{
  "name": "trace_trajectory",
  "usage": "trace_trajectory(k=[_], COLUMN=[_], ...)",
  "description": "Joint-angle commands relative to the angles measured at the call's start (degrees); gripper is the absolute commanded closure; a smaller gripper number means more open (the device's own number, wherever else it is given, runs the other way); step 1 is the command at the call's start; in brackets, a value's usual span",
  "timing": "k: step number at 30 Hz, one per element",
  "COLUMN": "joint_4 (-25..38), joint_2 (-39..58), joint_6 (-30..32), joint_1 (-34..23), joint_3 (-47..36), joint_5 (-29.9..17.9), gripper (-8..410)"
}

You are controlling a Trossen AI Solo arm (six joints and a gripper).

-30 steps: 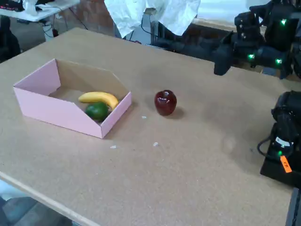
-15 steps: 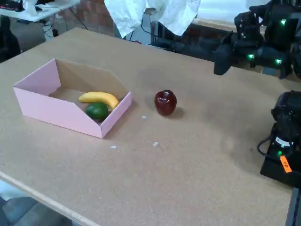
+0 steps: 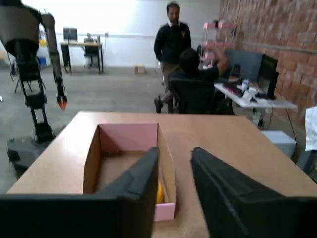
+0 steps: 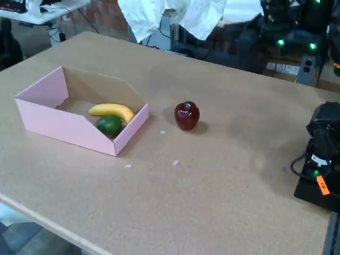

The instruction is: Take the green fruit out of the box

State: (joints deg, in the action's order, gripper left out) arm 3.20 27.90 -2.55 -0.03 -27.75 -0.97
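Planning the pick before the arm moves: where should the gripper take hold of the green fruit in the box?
Probably from above, closing across the round middle of the green fruit. The banana touches its far side and the walls of the box stand close in front and right, so sideways approaches look blocked.

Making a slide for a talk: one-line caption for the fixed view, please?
Small dark-green fruit beside yellow banana inside shallow pink cardboard box; dark red apple outside on table.
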Motion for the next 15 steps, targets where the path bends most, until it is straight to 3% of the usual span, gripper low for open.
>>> trace_trajectory(k=[1, 7, 15], joint_4=[2.1, 6.3, 25.5], joint_2=[6.8, 18.3, 37.7], joint_6=[0.4, 3.8, -0.4], joint_1=[0.0, 0.0, 0.5], joint_3=[-6.1, -17.5, -38.9], joint_5=[-0.5, -0.4, -0.4], gripper=[210, 119, 115])
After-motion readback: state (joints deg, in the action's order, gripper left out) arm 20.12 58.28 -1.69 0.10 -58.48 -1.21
